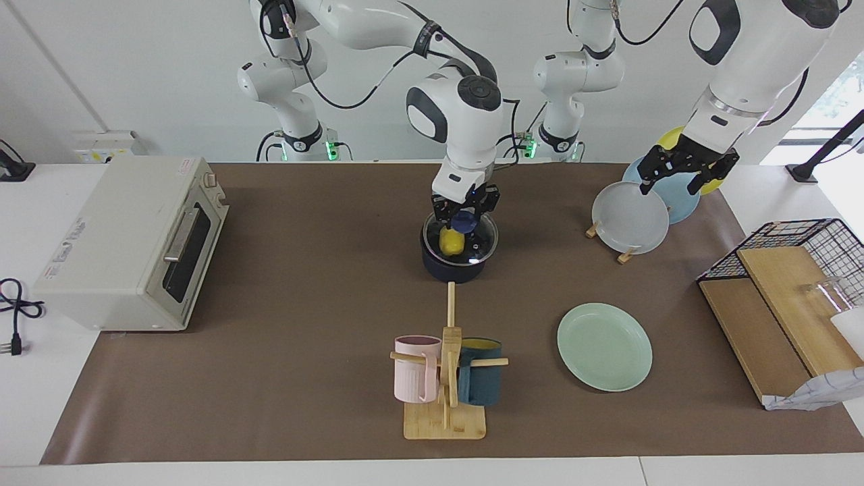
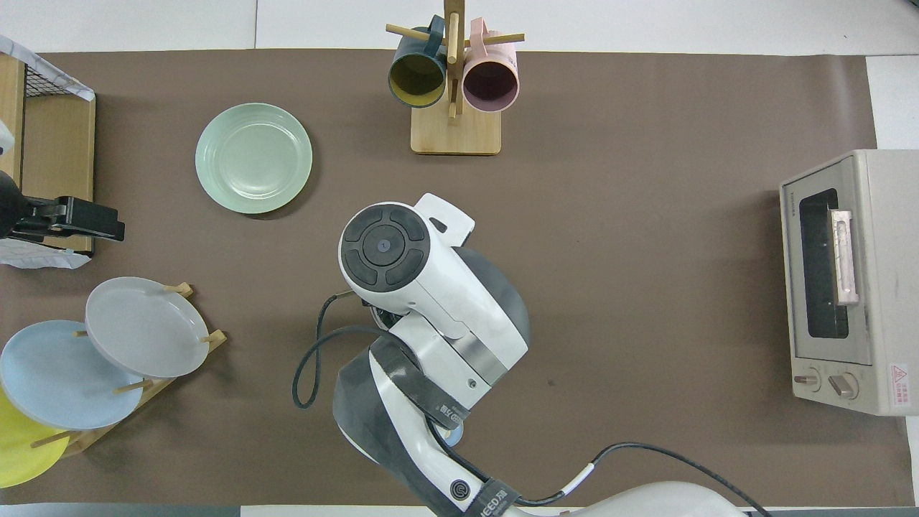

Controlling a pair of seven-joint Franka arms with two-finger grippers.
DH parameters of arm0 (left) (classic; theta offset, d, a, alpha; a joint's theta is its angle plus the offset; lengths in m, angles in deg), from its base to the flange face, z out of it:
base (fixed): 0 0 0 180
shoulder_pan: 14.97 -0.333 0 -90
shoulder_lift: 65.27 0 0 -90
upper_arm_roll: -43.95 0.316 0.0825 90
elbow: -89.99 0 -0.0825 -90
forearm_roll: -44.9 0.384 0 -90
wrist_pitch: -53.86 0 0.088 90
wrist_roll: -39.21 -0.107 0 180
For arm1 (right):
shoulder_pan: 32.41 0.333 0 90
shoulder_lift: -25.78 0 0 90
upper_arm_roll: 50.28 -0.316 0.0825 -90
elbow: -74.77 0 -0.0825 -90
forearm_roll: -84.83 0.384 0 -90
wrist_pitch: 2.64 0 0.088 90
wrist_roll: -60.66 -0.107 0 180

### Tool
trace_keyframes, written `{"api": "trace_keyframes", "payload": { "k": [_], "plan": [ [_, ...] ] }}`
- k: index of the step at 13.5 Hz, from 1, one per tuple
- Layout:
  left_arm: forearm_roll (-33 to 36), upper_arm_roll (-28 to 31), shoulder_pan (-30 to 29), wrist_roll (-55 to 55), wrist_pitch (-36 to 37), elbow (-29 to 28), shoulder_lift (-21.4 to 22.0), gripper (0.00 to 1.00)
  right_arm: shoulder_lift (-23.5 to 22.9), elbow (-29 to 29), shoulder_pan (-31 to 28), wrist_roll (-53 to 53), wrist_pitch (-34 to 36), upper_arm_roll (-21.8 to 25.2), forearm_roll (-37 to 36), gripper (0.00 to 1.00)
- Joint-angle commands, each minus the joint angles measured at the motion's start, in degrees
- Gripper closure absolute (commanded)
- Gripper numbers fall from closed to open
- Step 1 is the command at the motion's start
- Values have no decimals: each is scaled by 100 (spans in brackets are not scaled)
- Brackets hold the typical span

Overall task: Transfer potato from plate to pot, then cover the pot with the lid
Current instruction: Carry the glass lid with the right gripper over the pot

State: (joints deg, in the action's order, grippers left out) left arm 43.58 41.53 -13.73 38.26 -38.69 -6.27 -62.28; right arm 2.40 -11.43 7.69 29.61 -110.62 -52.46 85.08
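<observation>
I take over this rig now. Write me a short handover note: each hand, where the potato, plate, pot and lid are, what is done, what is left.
Right hand: on the lid's knob over the pot, fingers closed on it.
Left hand: waiting up over the plate rack, open.
Potato: inside the pot, seen through the glass.
Lid: on the pot, or nearly seated.
Plate: bare, toward the left arm's end.
Done: potato transferred.
Left: confirm lid seated, release the knob, withdraw.

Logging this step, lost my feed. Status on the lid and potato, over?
Right gripper shut on lid knob, lid over pot. Potato inside pot, plate bare. Left gripper waits over the plate rack. Nothing blocking.
</observation>
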Motion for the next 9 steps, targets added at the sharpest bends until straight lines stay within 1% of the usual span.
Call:
{"api": "trace_keyframes", "payload": {
  "k": [1, 3, 5, 6, 9],
  "plan": [
    [88, 66, 87, -36, 193, 64, 35, 0, 17, -134, -20, -77, -118, -28, -156, 100],
    [280, 162, 149, -115, 211, 168, -17, 0, 17, -152, -46, -68, -214, -28, -210, 100],
    [291, 180, 149, -115, 377, 519, -122, 0, 35, -309, -38, -68, -346, -28, -210, 100],
    [291, 189, 140, -115, 413, 599, -166, 0, 44, -371, -29, -68, -434, -28, -210, 100],
    [299, 207, 175, -115, 439, 591, -167, 0, 61, -459, -29, -85, -531, -28, -201, 100]
  ]
}}
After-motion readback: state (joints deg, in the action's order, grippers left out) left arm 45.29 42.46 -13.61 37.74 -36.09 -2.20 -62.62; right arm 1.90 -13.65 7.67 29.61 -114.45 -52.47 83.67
